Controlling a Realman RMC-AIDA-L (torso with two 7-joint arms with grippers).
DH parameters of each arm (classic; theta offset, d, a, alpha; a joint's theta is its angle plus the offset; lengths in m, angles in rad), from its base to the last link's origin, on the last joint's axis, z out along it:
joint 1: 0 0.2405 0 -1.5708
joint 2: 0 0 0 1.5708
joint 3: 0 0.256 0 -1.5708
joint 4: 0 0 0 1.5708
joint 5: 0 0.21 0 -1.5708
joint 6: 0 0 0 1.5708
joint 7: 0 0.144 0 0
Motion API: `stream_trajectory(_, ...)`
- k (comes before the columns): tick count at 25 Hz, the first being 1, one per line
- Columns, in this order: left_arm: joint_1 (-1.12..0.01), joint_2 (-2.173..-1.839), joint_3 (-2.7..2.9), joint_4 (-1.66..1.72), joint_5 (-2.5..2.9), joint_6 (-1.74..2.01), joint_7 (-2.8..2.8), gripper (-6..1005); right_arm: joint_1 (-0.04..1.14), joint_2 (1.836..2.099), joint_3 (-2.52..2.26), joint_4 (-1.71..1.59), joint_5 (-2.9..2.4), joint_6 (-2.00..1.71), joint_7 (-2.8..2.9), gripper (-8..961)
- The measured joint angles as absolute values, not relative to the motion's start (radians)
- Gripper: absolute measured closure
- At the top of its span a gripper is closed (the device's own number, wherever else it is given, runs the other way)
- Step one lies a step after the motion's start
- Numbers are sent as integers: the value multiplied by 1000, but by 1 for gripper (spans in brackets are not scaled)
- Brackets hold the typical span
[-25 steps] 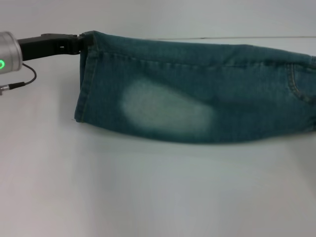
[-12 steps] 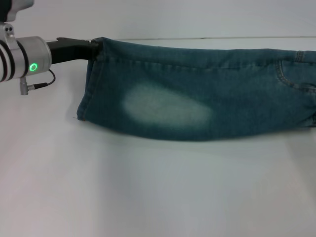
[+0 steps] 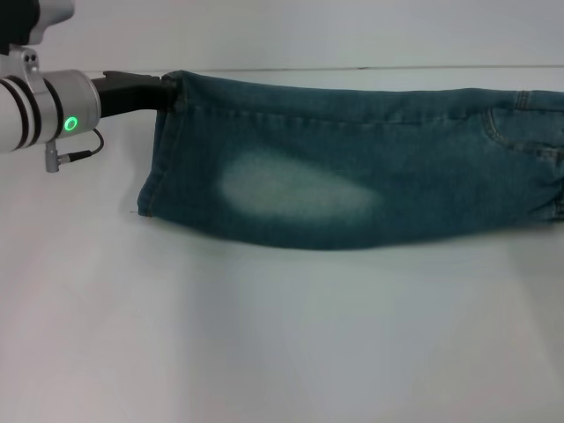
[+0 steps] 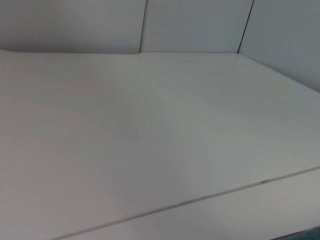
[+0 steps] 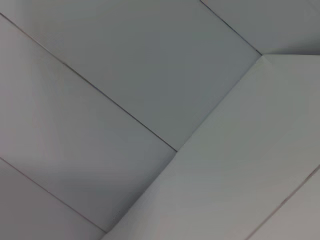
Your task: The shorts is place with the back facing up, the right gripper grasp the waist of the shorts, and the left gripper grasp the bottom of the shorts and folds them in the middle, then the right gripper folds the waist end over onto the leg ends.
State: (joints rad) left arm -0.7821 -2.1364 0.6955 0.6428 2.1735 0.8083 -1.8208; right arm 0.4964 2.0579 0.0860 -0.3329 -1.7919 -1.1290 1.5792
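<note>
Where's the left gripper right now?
In the head view the left gripper is at the table's far left, at the far corner of the shorts' leg hem.

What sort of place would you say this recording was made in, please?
Probably a lab or test bench, not a home: a plain white table carries only the denim shorts, whose leg end the left gripper touches, and bare panelled walls stand behind it.
</note>
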Motion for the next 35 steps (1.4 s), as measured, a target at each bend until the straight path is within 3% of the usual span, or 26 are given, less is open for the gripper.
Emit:
stream_trajectory(9, -793, -2166, 770, 606, 2174, 659, -1800, 995, 533, 2068, 82, -333, -1790, -1042, 1528, 825)
stream_trajectory(12, -806, -2166, 787, 593, 2173, 652, -1803, 916, 535, 2068, 72, -333, -1790, -1040, 1516, 809)
stream_trajectory(15, -809, -2166, 788, 607, 2173, 672, -1803, 817, 523, 2067, 56, -340, -1790, -1053, 1514, 575)
stream_trajectory(25, -773, -2166, 801, 680, 2184, 702, -1810, 390, 447, 2058, 59, -358, -1790, -1147, 1485, 351)
stream_trajectory(28, -749, -2166, 828, 708, 2185, 705, -1825, 169, 424, 2056, 38, -377, -1805, -1179, 1485, 250)
stream_trajectory(31, -703, -2170, 888, 767, 2169, 733, -1828, 156, 395, 2057, -5, -400, -1823, -1188, 1492, 131)
stream_trajectory(35, -657, -2173, 973, 799, 2123, 767, -1828, 139, 369, 2058, -49, -407, -1832, -1176, 1495, 130)
